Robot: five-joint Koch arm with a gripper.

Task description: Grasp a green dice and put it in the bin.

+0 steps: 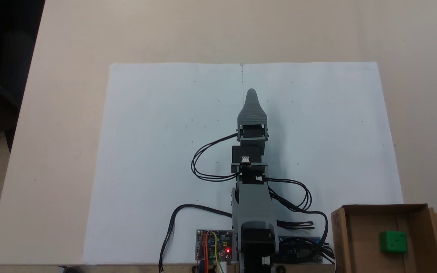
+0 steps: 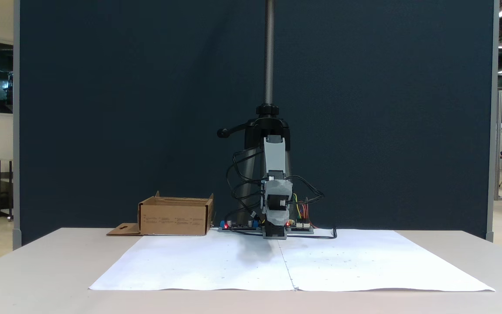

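Green dice (image 1: 393,242) down inside the bin (image 1: 359,242), on its cardboard floor, toward the flap side in the top-down fixed view. Beneath everything, a pale table (image 1: 70,113), spread with white paper (image 1: 157,151). Bin at the paper's corner beside the arm's base, keyhole flap (image 2: 123,228) lying flat outside. Arm (image 1: 252,197) folded over the paper's middle, well apart from the bin. Gripper (image 1: 251,95) pointing along the centre seam, one tip showing; open or closed impossible to tell. Red lights on the circuit board (image 1: 214,244).
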